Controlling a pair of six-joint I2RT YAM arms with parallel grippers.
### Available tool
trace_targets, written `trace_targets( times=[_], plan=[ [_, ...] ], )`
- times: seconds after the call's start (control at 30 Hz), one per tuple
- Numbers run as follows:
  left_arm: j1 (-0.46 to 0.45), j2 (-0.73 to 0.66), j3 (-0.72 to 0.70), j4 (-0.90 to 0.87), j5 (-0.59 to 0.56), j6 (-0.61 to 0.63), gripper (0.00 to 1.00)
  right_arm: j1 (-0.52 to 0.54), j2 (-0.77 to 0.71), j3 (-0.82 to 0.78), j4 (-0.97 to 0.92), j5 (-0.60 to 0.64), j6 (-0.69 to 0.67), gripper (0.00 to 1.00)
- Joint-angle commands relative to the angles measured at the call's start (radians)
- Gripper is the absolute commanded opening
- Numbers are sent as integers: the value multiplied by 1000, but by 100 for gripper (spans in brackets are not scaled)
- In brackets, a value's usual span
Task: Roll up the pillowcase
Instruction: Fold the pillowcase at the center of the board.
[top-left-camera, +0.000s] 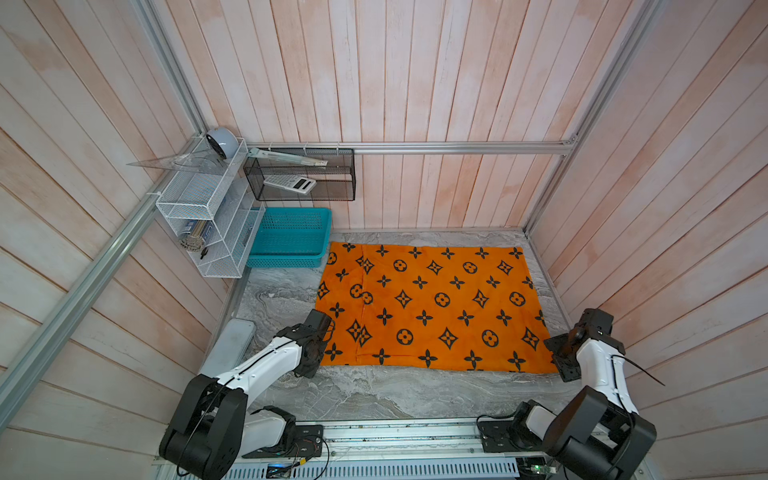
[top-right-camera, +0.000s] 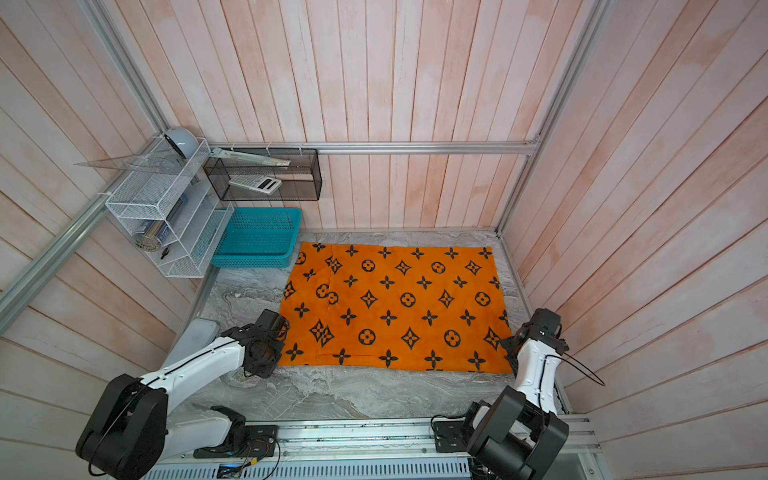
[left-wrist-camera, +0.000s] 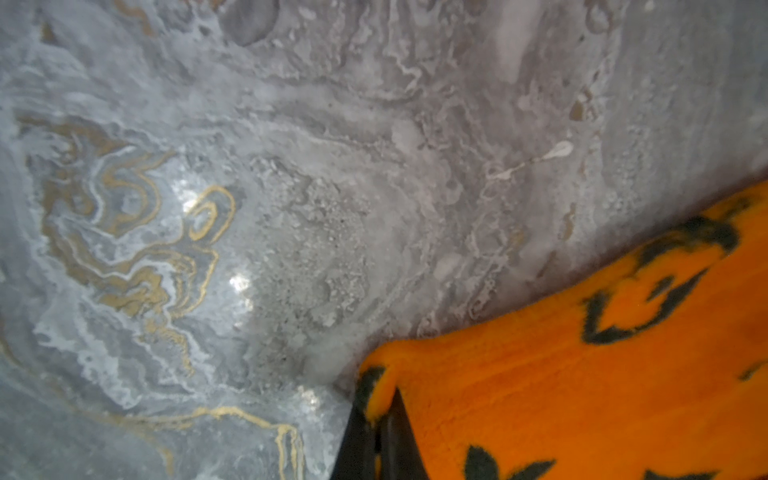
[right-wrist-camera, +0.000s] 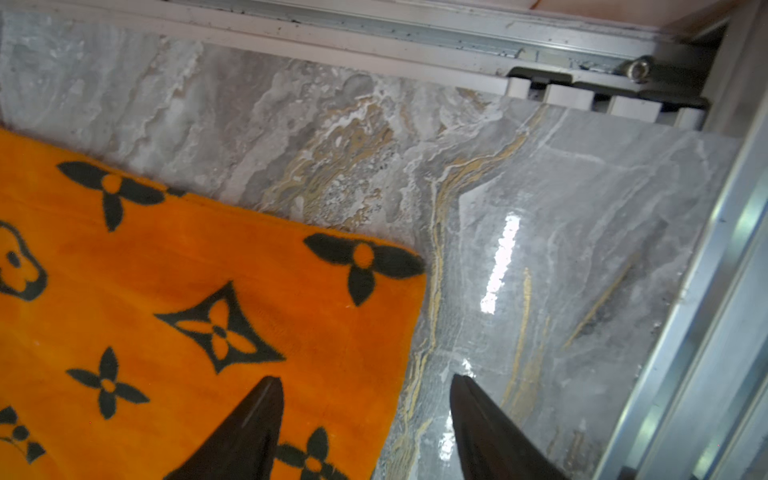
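**Fig.** The pillowcase (top-left-camera: 432, 303) is lying flat, one far corner just beside the teal basket (top-left-camera: 291, 237). I am judging it soft, light plush that is best taken by its near corners. My left gripper (left-wrist-camera: 376, 415) is pinching the basket-side near corner, while my right gripper (right-wrist-camera: 365, 380) is straddling the opposite corner's edge, jaws spread.

The pillowcase (top-left-camera: 432, 307) is bright orange with black flowers, diamonds and circles. The bench (top-left-camera: 374, 395) is grey marble with gold veins. The basket (top-left-camera: 291, 243) is teal.

A robot lab test booth: aluminium framing (top-left-camera: 415, 148), plank-panelled walls (top-left-camera: 415, 62), marble-look tabletop (top-left-camera: 374, 395).
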Motion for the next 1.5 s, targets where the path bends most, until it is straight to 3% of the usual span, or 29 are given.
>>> trace_targets(
  times=[0.0, 0.27, 0.43, 0.6, 0.67, 0.93, 1.1, 1.27, 1.47],
  plan=[
    [-4, 19, 25, -14, -5, 25, 0, -29, 38, -22, -17, 2, 13, 70],
    [-4, 25, 38, -4, 3, 12, 0, -51, 212, -3, 30, -75, 50, 63],
    [-6, 21, 27, 3, -1, 10, 0, -64, 324, 11, 85, -123, 38, 53],
    [-5, 6, 23, -4, -5, 7, 0, -71, 298, -11, 110, -162, -3, 9],
    [-6, -8, 25, -10, -11, 10, 0, -70, 269, -16, 104, -188, -17, 0],
    [-21, -100, 104, -60, -67, 70, 0, -71, 73, -51, 126, -330, -21, 0],
    [-20, -99, 178, -13, -80, 130, 0, -19, -19, -16, 236, -390, 112, 0],
    [9, -31, 317, 69, -68, 227, 0, 45, 41, 105, 294, -404, 181, 0],
    [112, 96, 516, 179, 1, 330, 0, 106, 260, 337, 332, -437, 207, 0]
  ],
)
